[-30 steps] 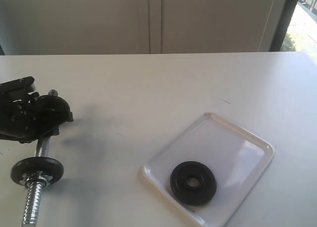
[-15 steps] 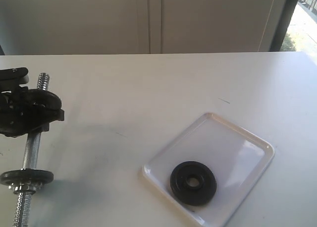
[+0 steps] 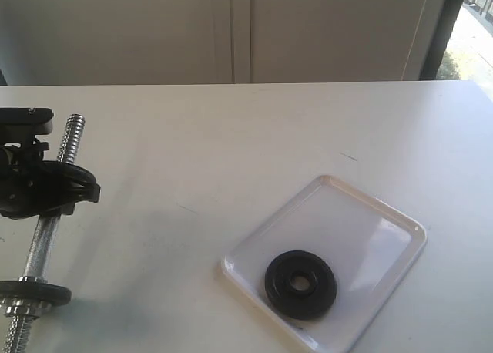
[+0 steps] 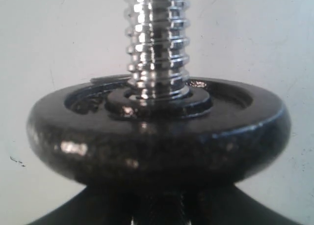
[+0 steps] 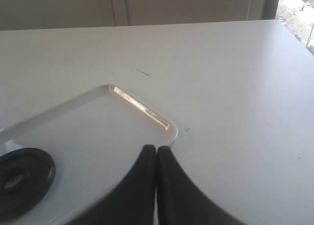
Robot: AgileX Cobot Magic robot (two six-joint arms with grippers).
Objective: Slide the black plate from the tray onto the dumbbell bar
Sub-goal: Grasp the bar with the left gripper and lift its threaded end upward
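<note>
The black plate (image 3: 300, 284) lies flat in the near part of the white tray (image 3: 385, 222), and also shows as the plate (image 5: 19, 178) on the tray (image 5: 122, 117) in the right wrist view. At the far left, my left gripper (image 3: 42, 189) is shut on the dumbbell bar (image 3: 40, 241), just in front of a black disc (image 3: 77, 185) threaded on it. That disc (image 4: 157, 136) fills the left wrist view, with the bar's threaded end (image 4: 156, 38) sticking out past it. A second disc (image 3: 35, 294) sits lower on the bar. My right gripper (image 5: 156, 151) is shut and empty over the tray's edge.
The white table (image 3: 231, 137) stretches between the bar and the tray. A pale wall with panel seams (image 3: 231, 29) stands behind the table, and a window edge (image 3: 470, 29) is at the far right. A small dark mark (image 3: 348, 156) lies on the tabletop.
The bar has swung in my left gripper: its far threaded end now sticks out further and its lower disc has moved left and down. The plate and tray have not moved.
</note>
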